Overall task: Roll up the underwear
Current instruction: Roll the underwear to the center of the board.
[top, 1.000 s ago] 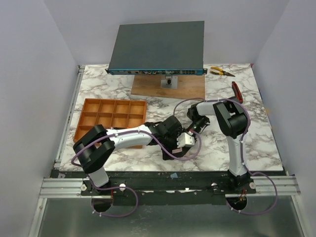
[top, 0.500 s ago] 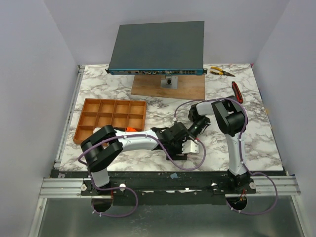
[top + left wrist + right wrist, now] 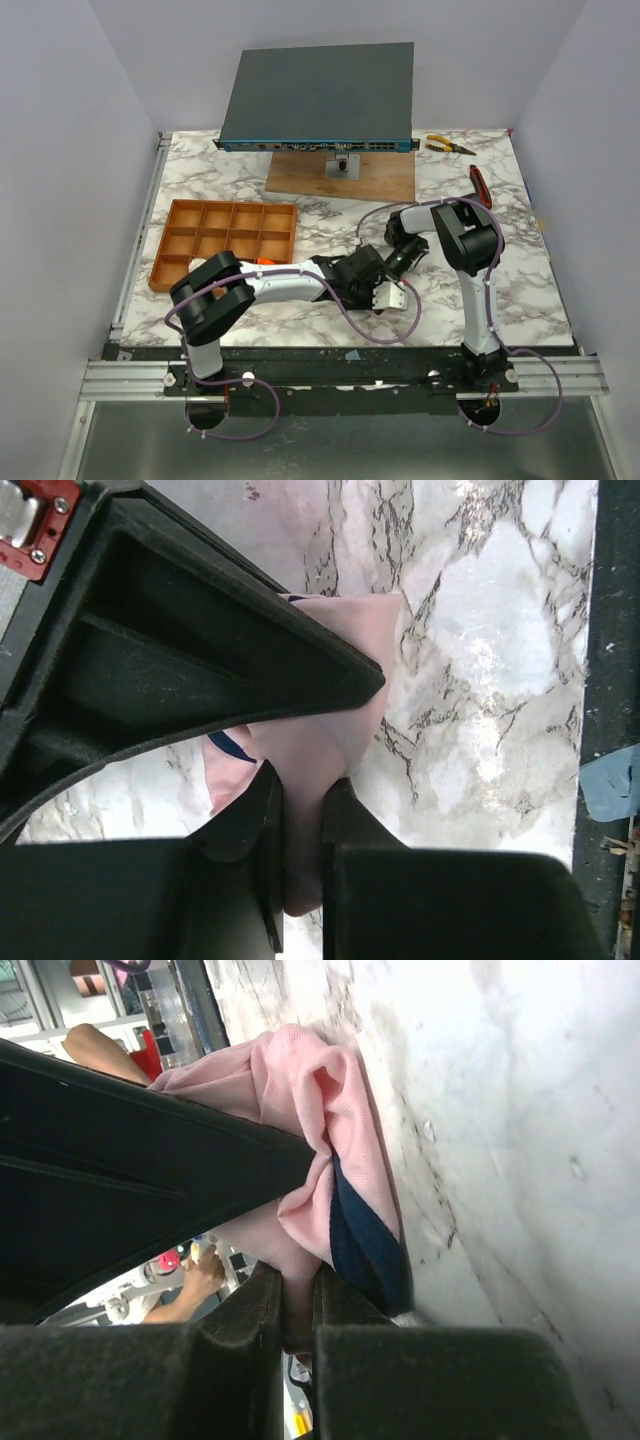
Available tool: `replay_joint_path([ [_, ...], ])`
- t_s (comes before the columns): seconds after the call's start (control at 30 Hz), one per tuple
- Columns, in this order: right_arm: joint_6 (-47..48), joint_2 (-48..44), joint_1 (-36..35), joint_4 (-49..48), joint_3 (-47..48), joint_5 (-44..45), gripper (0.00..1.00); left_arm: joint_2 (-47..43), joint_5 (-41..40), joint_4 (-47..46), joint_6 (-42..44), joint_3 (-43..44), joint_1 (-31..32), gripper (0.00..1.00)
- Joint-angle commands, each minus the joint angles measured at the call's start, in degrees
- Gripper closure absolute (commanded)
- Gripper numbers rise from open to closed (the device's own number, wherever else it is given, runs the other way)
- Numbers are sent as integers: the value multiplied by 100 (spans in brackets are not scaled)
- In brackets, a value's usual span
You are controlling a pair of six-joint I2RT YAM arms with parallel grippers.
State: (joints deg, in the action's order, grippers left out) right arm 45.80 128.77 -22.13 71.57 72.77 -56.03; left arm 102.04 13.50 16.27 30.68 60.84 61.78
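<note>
The pale pink underwear [image 3: 345, 695] lay bunched on the marble worktop [image 3: 530, 270], near its front edge and roughly midway across, caught between the two arms. In the right wrist view we saw its dark blue edging [image 3: 365, 1230] folded against the marble. From above the garment was hidden under the pincers.

The left pincer [image 3: 303, 810] was clamped on the pink cloth, which ran up through the narrow gap between its fingers. The right pincer [image 3: 297, 1295] was likewise closed on a fold of the same garment. The two pincers sat just beside each other, one finger crossing the other's view.

A scrap of orange cloth [image 3: 262, 262] showed behind the left arm, inside the front right part of the orange-brown compartment tray [image 3: 170, 255].

In the left wrist view, bare marble ran from the garment to the worktop's dark front edge [image 3: 605, 630]. More bare marble lay between the pincers and the wooden board [image 3: 340, 180] under the network switch [image 3: 320, 90], and to the right of the right arm. Yellow-handled pliers [image 3: 448, 145] and a red-handled tool [image 3: 481, 186] lay well apart, near the far right corner.
</note>
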Motion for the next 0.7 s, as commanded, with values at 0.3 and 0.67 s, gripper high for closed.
replay_joint_path([
  [0.3,-704,-702,192,-2190,-733,1333,72,976,2431,1271,-503,800,-818,100],
  [0.67,-1329,-1356,511,-2809,-1106,1780,38,1430,2852,1461,-460,1007,-1104,100],
])
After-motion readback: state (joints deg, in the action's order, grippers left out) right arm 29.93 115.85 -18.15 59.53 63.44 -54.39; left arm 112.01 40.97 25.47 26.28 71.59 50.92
